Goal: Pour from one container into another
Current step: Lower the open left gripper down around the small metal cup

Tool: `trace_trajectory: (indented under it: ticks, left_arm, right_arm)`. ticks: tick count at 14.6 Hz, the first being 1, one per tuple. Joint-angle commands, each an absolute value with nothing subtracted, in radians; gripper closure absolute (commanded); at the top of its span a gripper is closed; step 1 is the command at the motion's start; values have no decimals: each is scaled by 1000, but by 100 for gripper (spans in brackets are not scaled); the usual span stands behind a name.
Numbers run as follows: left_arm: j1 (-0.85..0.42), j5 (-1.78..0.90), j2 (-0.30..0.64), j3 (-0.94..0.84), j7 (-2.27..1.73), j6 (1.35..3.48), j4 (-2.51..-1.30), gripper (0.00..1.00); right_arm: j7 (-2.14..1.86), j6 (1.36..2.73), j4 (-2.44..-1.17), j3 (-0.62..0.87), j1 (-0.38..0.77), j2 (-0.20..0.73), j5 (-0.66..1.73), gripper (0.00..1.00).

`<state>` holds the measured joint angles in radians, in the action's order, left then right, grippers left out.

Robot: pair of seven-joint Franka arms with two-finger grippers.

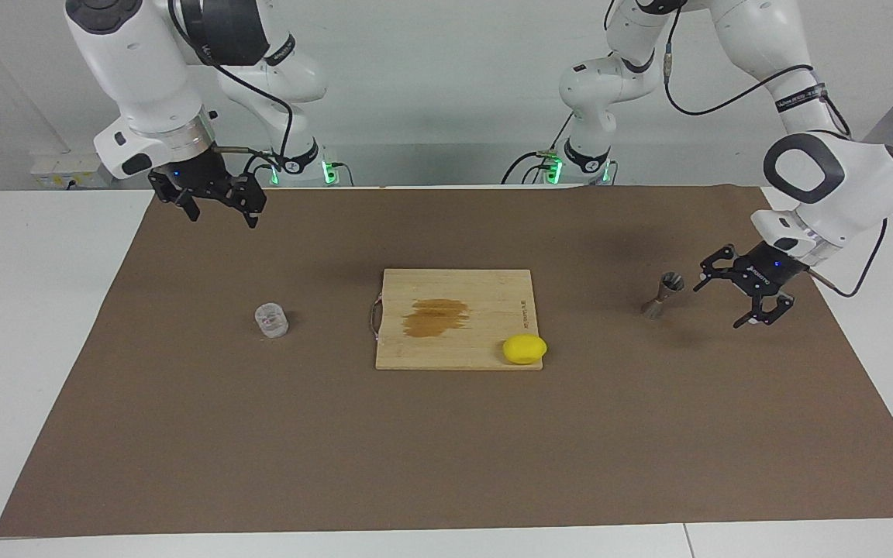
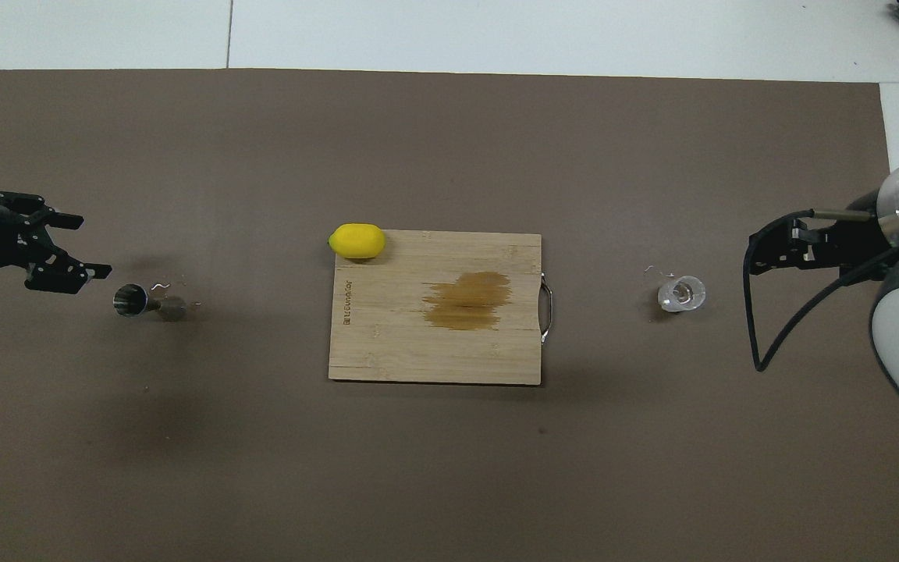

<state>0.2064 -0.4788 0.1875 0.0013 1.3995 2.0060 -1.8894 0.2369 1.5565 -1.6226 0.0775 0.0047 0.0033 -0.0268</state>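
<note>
The clear squat cup (image 1: 270,320) (image 2: 681,293) stands upright on the brown mat toward the right arm's end of the table. The metal hourglass jigger (image 1: 662,296) (image 2: 141,301) stands upright toward the left arm's end. My left gripper (image 1: 729,302) (image 2: 89,247) hangs low just beside the jigger, on the table-end side, open and apart from it. My right gripper (image 1: 222,217) (image 2: 754,260) waits raised over the mat near the robots, open and empty, well off from the cup.
A wooden cutting board (image 1: 485,287) (image 2: 387,343) with a brown stain lies in the middle of the mat (image 1: 446,449). A yellow lemon (image 1: 525,349) (image 2: 357,240) sits on the board's corner farthest from the robots, toward the left arm's end.
</note>
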Motion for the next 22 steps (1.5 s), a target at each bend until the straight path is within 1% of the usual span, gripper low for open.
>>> trace_trajectory:
  ticks: [1, 4, 7, 10, 13, 15, 19, 22]
  left_arm:
    - [241, -526, 190, -6, 1564, 1864, -1852, 0]
    - [258, -605, 189, -5, 1713, 1821, -1838, 0]
    - [311, -669, 183, -3, 1723, 1740, -1839, 0]
    - [316, -684, 172, -3, 1733, 1675, -1853, 0]
    - [334, -783, 167, -2, 1892, 1658, -1864, 0]
    - [368, -865, 181, -2, 2006, 1649, -1882, 0]
    - [419, -968, 255, -2, 2064, 1574, -1890, 0]
    - [426, -1031, 278, -2, 2196, 1574, -1937, 0]
  right_arm:
    - [221, 1578, -1651, 78, -8, -20, -11, 0]
    - [221, 1578, -1651, 78, -8, -20, -11, 0]
    - [221, 1578, -1651, 78, -8, -20, -11, 0]
    - [221, 1578, -1651, 78, -8, -20, -11, 0]
    - [221, 1578, -1651, 78, -8, -20, -11, 0]
    - [221, 1578, -1651, 78, -8, -20, -11, 0]
    - [221, 1578, -1651, 78, -8, -20, -11, 0]
    - [221, 1578, -1651, 78, -8, -20, -11, 0]
